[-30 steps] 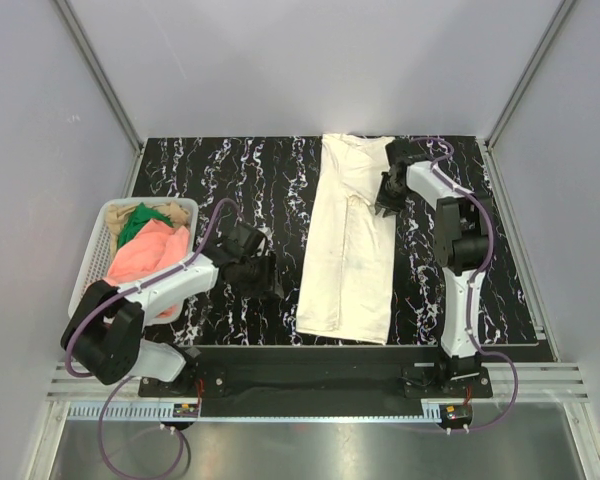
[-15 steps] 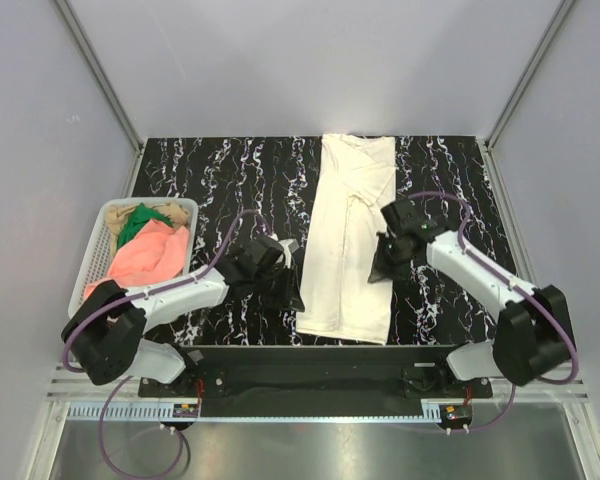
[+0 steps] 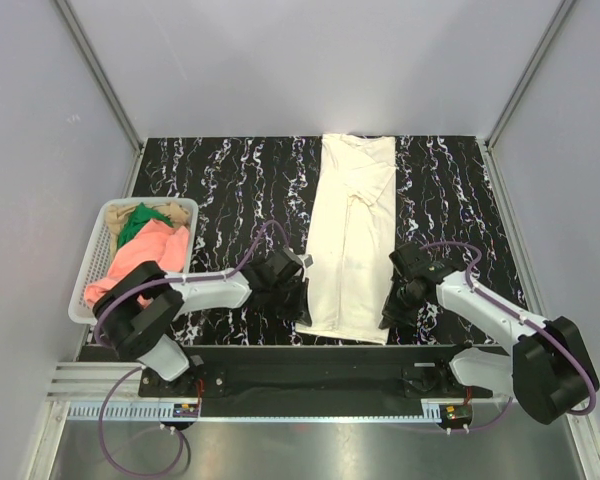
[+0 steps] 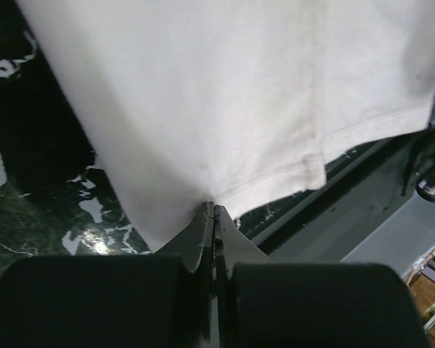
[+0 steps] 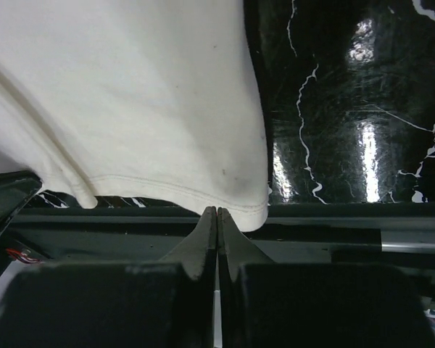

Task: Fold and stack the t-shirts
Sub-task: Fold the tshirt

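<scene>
At the near edge of the bench (image 3: 230, 180), the left fingers (image 3: 298, 312) are closed tight at the 7 o'clock corner of the cream-white t-shirt (image 3: 352, 240), and the right fingers (image 3: 390, 315) are closed tight at its 5 o'clock corner. In both wrist views the hem is met by the joined tips; a little cloth seems to be caught, though the pinch itself is hidden. The shirt is laid flat, narrowly folded, running toward 12 o'clock. At 9 o'clock, salmon-pink (image 3: 145, 255), green (image 3: 132, 225) and tan (image 3: 175, 213) shirts are heaped in a white basket (image 3: 92, 268).
</scene>
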